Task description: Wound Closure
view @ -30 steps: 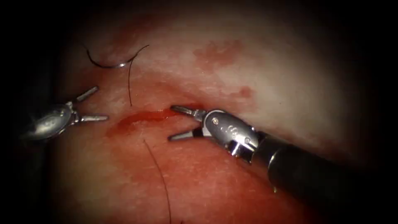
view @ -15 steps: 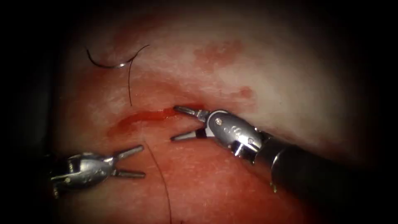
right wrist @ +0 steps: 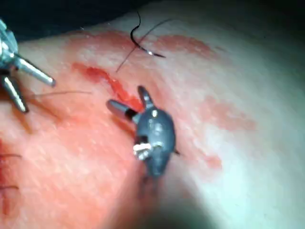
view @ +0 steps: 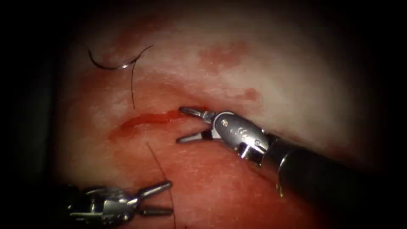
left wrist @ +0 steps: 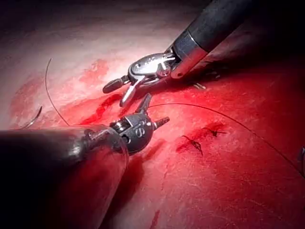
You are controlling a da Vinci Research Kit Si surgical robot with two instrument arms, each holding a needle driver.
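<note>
The left hand [view: 163, 198] has dropped beside the thread [view: 163, 176], spread and empty like the right hand [view: 183, 125]; needle [view: 111, 65] lies apart on tissue [view: 275, 80].

Your needle [view: 113, 63] lies free on the tissue [view: 237, 72], up and left of the cut [view: 148, 120], a thin dark curve with one bright spot. Its thread [view: 132, 87] runs down toward the cut. The cut is a short red slit, open, wet with red fluid [view: 140, 121].
</note>
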